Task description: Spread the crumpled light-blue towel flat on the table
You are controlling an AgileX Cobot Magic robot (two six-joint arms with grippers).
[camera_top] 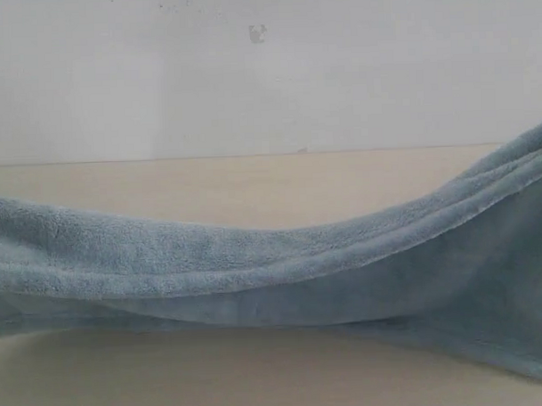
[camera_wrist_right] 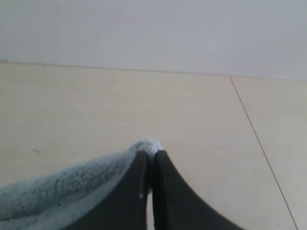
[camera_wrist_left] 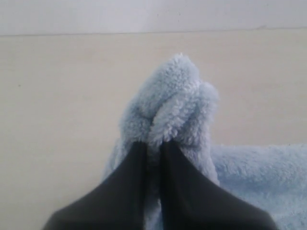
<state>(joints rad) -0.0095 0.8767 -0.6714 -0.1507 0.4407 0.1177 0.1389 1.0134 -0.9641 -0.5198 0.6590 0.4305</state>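
The light-blue towel hangs in a sagging band across the whole exterior view, lifted at both ends above the beige table; neither gripper shows in that view. In the left wrist view my left gripper is shut on a bunched fold of the towel, which puffs out beyond the black fingertips. In the right wrist view my right gripper is shut on a thin corner of the towel, with a small tuft poking past the tips. The towel's tag is hidden.
A grey-white wall rises behind the table's far edge. A thin seam line runs across the tabletop beside the right gripper. Bare tabletop lies beyond and in front of the towel.
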